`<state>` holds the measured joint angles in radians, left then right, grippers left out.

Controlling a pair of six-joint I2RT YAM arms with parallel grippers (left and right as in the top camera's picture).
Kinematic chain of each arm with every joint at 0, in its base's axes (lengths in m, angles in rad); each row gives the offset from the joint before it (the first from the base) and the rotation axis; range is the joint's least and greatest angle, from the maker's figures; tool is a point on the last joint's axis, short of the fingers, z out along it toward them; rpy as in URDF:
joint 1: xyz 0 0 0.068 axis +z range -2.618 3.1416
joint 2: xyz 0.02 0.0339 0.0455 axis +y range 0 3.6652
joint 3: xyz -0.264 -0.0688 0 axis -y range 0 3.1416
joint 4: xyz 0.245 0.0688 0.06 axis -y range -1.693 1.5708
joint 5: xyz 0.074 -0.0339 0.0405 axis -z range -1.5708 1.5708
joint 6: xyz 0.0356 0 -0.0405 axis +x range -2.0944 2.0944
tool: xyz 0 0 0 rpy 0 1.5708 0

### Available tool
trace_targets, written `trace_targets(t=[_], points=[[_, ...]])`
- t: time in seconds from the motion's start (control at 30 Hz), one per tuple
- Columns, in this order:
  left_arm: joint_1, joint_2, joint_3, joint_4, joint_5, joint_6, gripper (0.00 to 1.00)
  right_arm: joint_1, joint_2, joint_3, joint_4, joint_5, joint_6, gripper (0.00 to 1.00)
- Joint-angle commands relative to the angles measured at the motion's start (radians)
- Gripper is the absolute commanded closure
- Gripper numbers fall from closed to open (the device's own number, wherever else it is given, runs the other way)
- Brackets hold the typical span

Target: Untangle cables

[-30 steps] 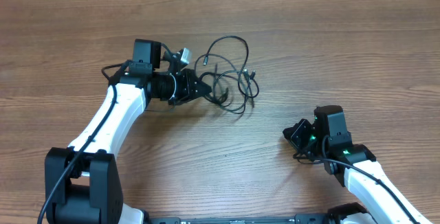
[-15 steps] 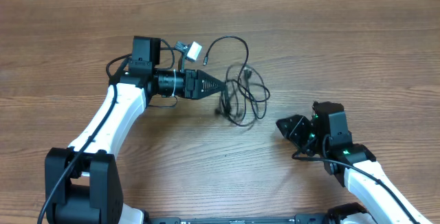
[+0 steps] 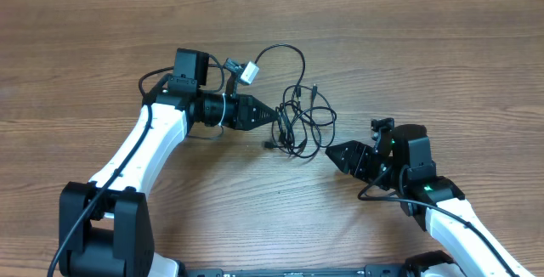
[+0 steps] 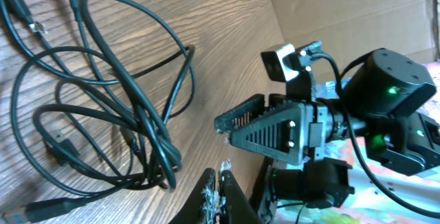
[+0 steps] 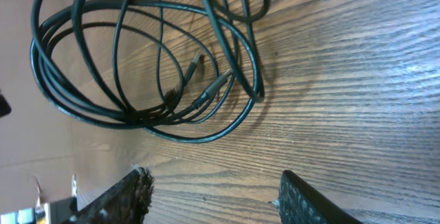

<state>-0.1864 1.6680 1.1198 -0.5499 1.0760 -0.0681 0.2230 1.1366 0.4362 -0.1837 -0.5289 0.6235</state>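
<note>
The job had hardly got going, as far as I could judge. The two thin black bendy cables (image 3: 297, 122) lay in one messy heap in the middle of the brown wooden table (image 3: 442, 56). Loops crossed over loops, and I could not tell where one cable stopped and the other began. Nothing had been pulled free. A few small silvery plug ends (image 5: 195, 64) poked out among the loops. So all the real work was left: pick one cable, hold it, and draw the other one out.

The left gripper (image 3: 274, 113), a black pointy claw on a white arm, pointed at the heap from the left. Its tip was right at the edge of the loops. Its two fingers (image 4: 210, 198) were pressed tight together. In its own camera the cables lay just beside the fingers, off to one side. I could not see any cable pinched between them, so I think it held nothing.

The right gripper (image 3: 333, 152) sat on the other side of the heap, low and near, and not touching it as far as I could tell. Its fingers (image 5: 130, 193) stood wide apart with bare wood between them. The nearest loop lay just ahead of the gap, not inside it.
</note>
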Motion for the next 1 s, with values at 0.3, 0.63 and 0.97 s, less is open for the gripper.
trace_targets(t=[0.3, 0.63, 0.97], points=[[-0.135, -0.021, 0.011, -0.017, -0.348, 0.018, 0.56, 0.006, -0.003, 0.005, 0.006, -0.004, -0.082, 0.39], [-0.265, -0.021, 0.011, 0.071, -0.638, -0.151, 0.84, 0.006, -0.003, 0.005, -0.01, -0.004, -0.082, 0.39], [-0.227, -0.055, 0.012, 0.29, -0.138, -0.307, 0.96, 0.006, -0.003, 0.004, 0.038, -0.063, -0.082, 0.39]])
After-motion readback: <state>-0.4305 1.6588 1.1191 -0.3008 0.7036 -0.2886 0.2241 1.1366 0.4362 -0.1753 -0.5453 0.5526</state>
